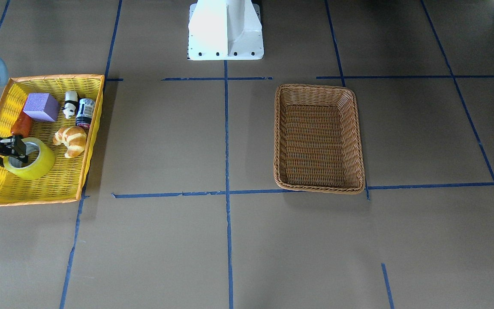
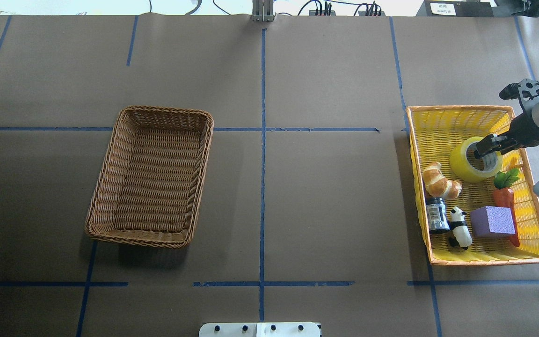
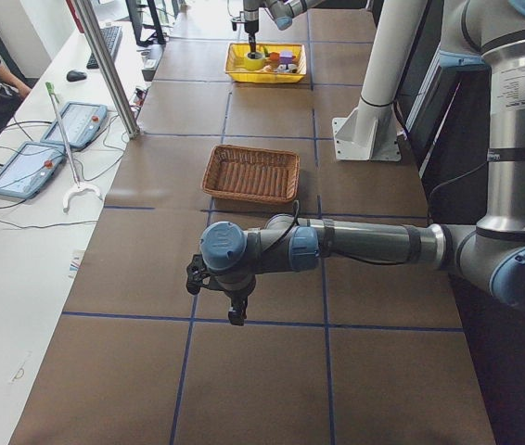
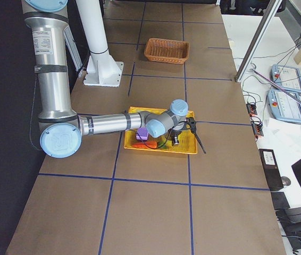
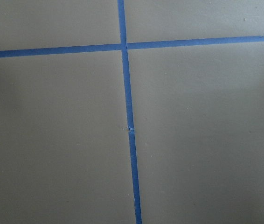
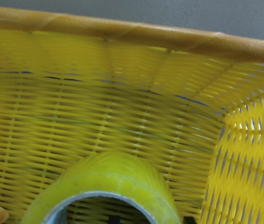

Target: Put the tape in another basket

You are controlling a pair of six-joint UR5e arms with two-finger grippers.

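The tape [image 1: 37,165] [image 2: 466,166], a yellow-green roll with a grey core, sits tilted in the yellow tray [image 2: 456,108] at the table's right end. My right gripper [image 2: 482,149] [image 1: 17,152] has one finger inside the core and one outside, closing on the roll's wall. The right wrist view shows the roll's top [image 6: 108,179] close below the camera. The brown wicker basket [image 2: 166,111] [image 1: 319,92] stands empty on the left half of the table. My left gripper [image 3: 235,315] hovers over bare table in the exterior left view only; I cannot tell whether it is open or shut.
In the yellow tray with the tape lie a croissant [image 2: 440,181], a dark can [image 2: 436,215], a panda figure [image 2: 459,227], a purple block [image 2: 492,221] and a carrot [image 2: 503,194]. The white robot base [image 1: 225,30] stands at the table's rear middle.
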